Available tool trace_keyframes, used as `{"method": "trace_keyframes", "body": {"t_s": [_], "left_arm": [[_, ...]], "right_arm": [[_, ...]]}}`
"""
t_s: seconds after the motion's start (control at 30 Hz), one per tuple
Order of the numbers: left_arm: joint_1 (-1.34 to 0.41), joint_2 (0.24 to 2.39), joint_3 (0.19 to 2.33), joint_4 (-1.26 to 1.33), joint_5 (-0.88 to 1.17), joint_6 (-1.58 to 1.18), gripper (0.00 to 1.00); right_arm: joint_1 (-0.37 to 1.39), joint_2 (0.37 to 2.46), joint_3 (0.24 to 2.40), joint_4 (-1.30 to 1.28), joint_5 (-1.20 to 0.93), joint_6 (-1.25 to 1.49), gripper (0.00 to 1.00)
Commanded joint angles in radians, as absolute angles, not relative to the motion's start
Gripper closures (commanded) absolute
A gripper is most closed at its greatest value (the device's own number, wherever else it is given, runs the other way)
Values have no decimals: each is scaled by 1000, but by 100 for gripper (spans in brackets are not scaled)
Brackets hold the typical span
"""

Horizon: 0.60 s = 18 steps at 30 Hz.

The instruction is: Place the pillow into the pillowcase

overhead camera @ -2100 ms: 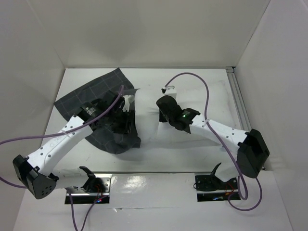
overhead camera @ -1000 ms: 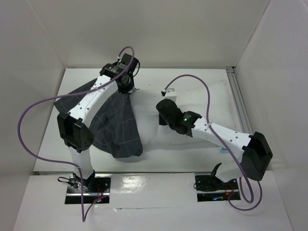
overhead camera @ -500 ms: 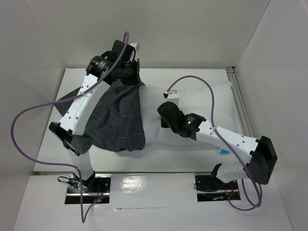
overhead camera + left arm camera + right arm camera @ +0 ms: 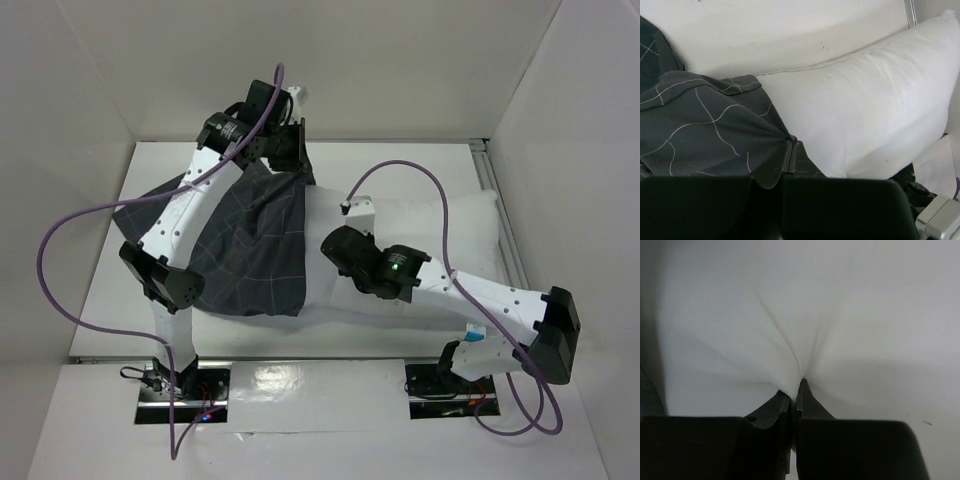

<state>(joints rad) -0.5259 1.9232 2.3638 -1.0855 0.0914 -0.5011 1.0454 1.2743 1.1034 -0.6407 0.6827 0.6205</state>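
The white pillow (image 4: 430, 225) lies across the table, its left part under the dark grey checked pillowcase (image 4: 245, 250). My left gripper (image 4: 296, 160) is at the back, shut on the pillowcase's upper right edge, lifting it over the pillow. In the left wrist view the pillowcase (image 4: 705, 130) is pinched in the left gripper (image 4: 791, 145), with the pillow (image 4: 865, 115) bulging to the right. My right gripper (image 4: 338, 250) holds a pinch of the pillow's middle. The right wrist view shows the right gripper (image 4: 794, 390) shut on a pinch of the pillow (image 4: 815, 315).
White walls enclose the table on three sides. A metal rail (image 4: 497, 215) runs along the right edge. Purple cables (image 4: 400, 165) loop above both arms. The arm bases (image 4: 440, 380) sit on the near edge.
My left arm moved up and from the middle left to the back, then closed on the pillowcase's edge. The right arm shifted slightly up and toward the near edge, still gripping the pillow.
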Motion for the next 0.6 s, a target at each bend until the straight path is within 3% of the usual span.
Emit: {"method": "trace_keyframes", "body": {"t_s": [0.0, 0.37, 0.57], "left_arm": [[-515, 1952, 2367, -963, 142, -506, 100], [-515, 2103, 2393, -963, 265, -520, 100], [-551, 2076, 2425, -858, 412, -584, 100]], "right_arm": [[1055, 1311, 1097, -607, 761, 658, 100], [1002, 1437, 1115, -407, 676, 574, 100], [865, 1476, 1049, -278, 553, 540, 100]]}}
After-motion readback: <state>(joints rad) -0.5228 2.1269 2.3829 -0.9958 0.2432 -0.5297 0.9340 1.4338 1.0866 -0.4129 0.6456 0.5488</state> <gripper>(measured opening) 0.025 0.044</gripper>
